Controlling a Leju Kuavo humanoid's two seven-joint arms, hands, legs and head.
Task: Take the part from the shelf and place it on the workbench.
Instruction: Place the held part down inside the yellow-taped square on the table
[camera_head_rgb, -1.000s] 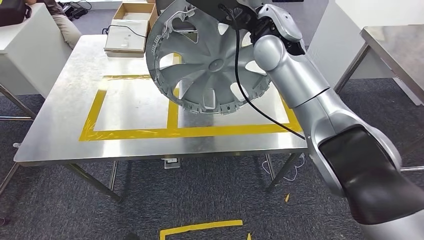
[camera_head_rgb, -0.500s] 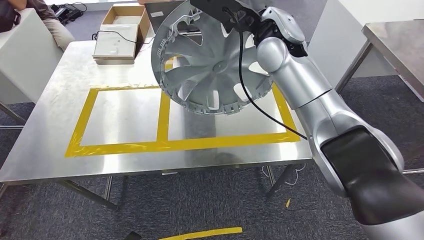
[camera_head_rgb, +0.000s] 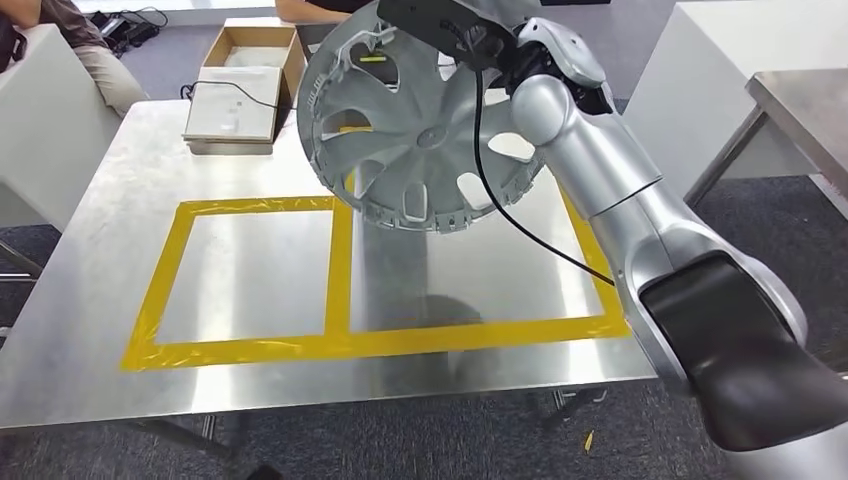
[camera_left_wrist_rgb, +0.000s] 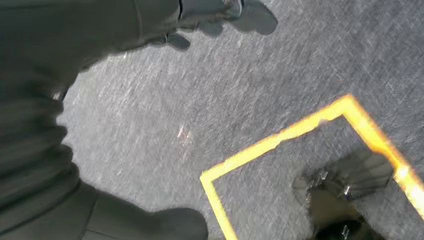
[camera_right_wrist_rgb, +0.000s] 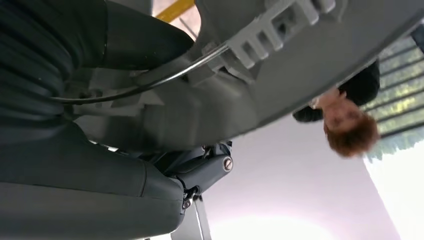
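The wheel cover, the task's part, was off the shelf and hung tilted in the air above the far side of the worktop, over the right-hand cell of the yellow tape rectangle; it touched nothing below it. The carry looked largely done, and lowering and release remained. The right hand clamped the cover's upper rim, its grey thumb pressed on the ribbed back. The cover was a silver moulded-plastic disc with broad spokes, cut-out windows and a toothed edge of clips. The worktop beneath it was brushed sheet steel, dully reflective. Beyond the cover sat an open cardboard box and a flat white pack. The left hand hung over grey carpet, fingers loosely apart, holding nothing.
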